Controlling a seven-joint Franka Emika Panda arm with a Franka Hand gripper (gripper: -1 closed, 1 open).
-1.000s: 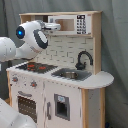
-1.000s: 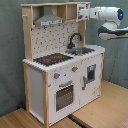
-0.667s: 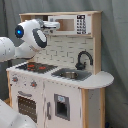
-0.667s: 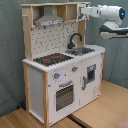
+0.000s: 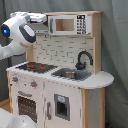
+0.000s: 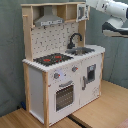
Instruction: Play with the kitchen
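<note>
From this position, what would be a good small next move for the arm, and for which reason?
Probably lower the arm toward the sink and faucet. In both exterior views the arm is high, near the upper shelf of the kitchen, touching nothing on the counter. The hob and sink lie open below, so a short descent seems the natural start.

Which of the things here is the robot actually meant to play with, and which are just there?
For the job:
- kitchen with hob, sink, faucet, oven door, hood, microwave
- arm

Just there:
- grey curtain behind
- wooden table underneath
</note>
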